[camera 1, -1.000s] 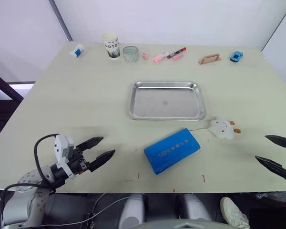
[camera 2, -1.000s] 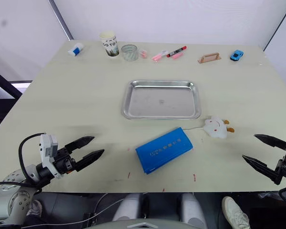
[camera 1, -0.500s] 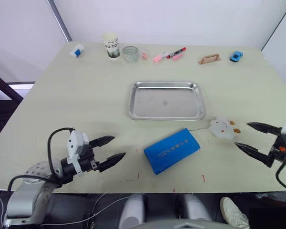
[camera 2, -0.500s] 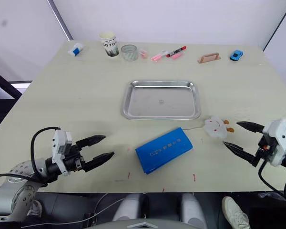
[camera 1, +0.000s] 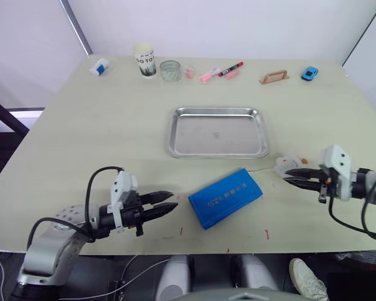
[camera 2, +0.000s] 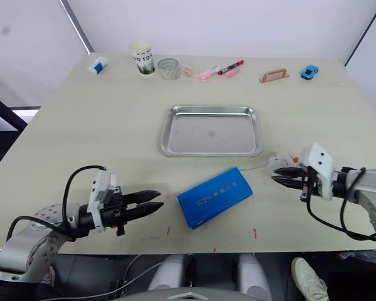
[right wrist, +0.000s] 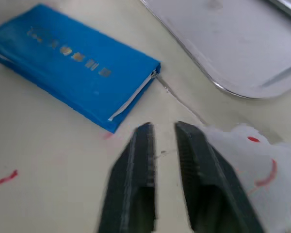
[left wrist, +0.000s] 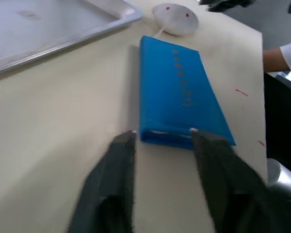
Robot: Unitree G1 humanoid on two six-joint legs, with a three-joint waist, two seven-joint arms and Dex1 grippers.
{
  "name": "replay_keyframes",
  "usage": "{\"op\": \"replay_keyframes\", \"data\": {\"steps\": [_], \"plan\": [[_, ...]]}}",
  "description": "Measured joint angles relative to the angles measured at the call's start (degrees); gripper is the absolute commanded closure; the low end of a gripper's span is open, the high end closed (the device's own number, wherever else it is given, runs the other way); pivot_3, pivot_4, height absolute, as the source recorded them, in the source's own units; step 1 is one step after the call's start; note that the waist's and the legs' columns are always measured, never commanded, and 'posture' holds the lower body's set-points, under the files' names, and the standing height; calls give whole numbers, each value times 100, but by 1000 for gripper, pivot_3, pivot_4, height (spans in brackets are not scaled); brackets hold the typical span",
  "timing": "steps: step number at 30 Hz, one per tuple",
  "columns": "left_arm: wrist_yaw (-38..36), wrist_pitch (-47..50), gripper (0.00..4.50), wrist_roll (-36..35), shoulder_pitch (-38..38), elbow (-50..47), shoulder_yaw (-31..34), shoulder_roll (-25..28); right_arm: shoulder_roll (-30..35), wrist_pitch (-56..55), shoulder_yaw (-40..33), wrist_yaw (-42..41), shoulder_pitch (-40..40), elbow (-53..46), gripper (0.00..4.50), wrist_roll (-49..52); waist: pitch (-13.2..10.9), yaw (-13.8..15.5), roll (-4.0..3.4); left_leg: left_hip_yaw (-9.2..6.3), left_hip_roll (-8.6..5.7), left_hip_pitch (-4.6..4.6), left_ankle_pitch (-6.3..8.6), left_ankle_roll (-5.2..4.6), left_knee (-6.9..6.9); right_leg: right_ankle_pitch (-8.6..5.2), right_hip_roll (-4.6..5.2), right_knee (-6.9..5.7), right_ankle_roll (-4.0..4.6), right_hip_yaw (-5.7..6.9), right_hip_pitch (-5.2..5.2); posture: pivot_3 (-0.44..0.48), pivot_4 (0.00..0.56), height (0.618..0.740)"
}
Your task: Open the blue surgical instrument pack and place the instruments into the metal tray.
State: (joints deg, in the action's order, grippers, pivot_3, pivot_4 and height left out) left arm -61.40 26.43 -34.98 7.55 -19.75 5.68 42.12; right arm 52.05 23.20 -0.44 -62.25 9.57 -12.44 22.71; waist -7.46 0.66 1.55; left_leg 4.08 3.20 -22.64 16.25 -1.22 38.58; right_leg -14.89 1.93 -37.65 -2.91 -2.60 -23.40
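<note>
The blue surgical instrument pack (camera 1: 225, 197) lies closed and flat on the table, near the front edge, with white lettering up. The instruments are hidden. Just behind it sits the empty metal tray (camera 1: 175, 135). My left gripper (camera 1: 174, 200) hovers low to the pack's left and points at its short end (left wrist: 182, 92); the fingers are slightly apart with nothing between them. My right gripper (camera 1: 287, 177) is nearly shut and empty, to the right of the pack, its tips beside a white toy (camera 1: 291, 164). The right wrist view has the pack (right wrist: 72, 63) ahead of the nearly shut fingers (right wrist: 144, 145).
Along the table's far edge stand a small white-blue bottle (camera 1: 100, 66), a paper cup (camera 1: 145, 59), a glass (camera 1: 171, 70), marker pens (camera 1: 222, 72), a wooden stand (camera 1: 276, 77) and a blue toy car (camera 1: 310, 73). A thin cord runs from the white toy towards the pack.
Both arms have come inwards towards the pack from the table's front corners. The right gripper has gone from wide open to nearly shut; the left gripper's fingers have narrowed.
</note>
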Motion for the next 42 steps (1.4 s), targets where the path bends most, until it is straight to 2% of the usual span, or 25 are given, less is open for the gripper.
{"op": "replay_keyframes", "data": {"steps": [2,4,9,16,26,42], "plan": [[26,14,4479,117,-62,29,-129,6,-78,-113,442,-116,473,253,4500,-313,-1,0,-2,2,0,3,0,0,2,0,0,-2,0,-1,0,0,150,740],[14,3,4479,210,-115,73,-280,0,-111,-217,904,-226,977,472,4500,-691,-1,0,-2,1,0,2,0,0,2,0,-1,-2,1,0,0,0,150,740],[-95,-70,4479,325,-204,243,-455,-10,-220,-219,1513,-445,1773,689,4500,-1220,-3,9,-4,1,1,-4,0,0,3,0,0,-3,1,1,-5,0,150,740],[-69,70,4479,333,-311,207,-777,-115,-381,-219,2113,-756,2212,894,4500,-1711,-3,15,-4,1,0,-5,0,0,5,0,1,-5,1,2,-5,0,150,740],[150,325,4479,378,-518,42,-938,-174,-564,-362,2298,-986,2512,1268,4500,-2066,-2,4,-4,1,0,-5,0,1,5,0,0,-5,1,2,-5,0,150,740],[130,297,4479,485,-514,92,-1020,-102,-754,-477,2312,-1112,2526,1375,4500,-2256,-3,5,-5,1,0,-5,-1,1,5,0,1,-5,1,3,-5,0,150,740]]}}
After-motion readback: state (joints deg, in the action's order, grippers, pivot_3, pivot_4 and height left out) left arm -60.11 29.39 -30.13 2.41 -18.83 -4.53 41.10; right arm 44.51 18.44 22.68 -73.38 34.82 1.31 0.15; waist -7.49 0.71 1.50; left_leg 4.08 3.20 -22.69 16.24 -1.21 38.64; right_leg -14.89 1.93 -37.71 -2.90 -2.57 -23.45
